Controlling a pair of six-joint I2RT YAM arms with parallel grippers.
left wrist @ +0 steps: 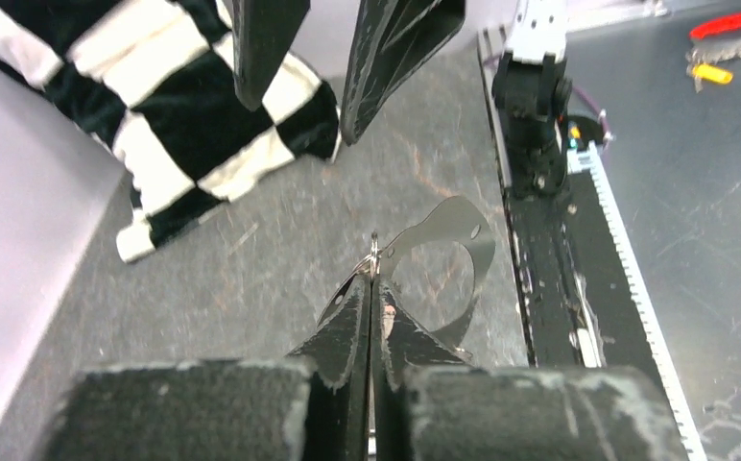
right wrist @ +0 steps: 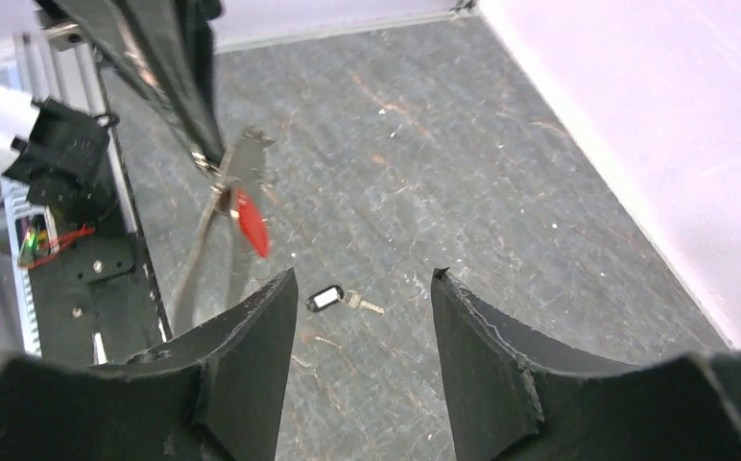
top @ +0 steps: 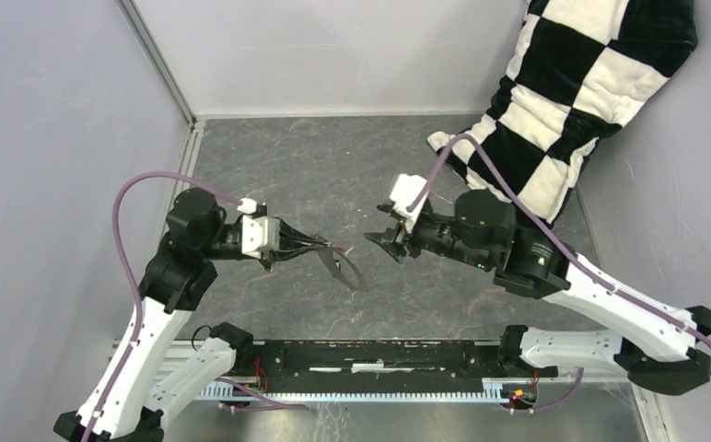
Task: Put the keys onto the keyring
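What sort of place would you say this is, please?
Probably a robotics lab test cell: pale panel walls box in a scuffed grey tabletop, and a black mounting rail runs along its near edge.

The keyring (left wrist: pixel 458 219) hangs from the left fingers (left wrist: pixel 352 322), one key (right wrist: pixel 251 223) at it, the other key (right wrist: pixel 326 299) on the table (right wrist: pixel 501 173) nearby.

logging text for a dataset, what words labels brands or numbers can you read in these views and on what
No text can be read in any view.
Black key: pale patch on its head, too small to tell whether it bears print.
Red key: no marking shows.
Keyring pinched in the left claw: bare metal, nothing legible.
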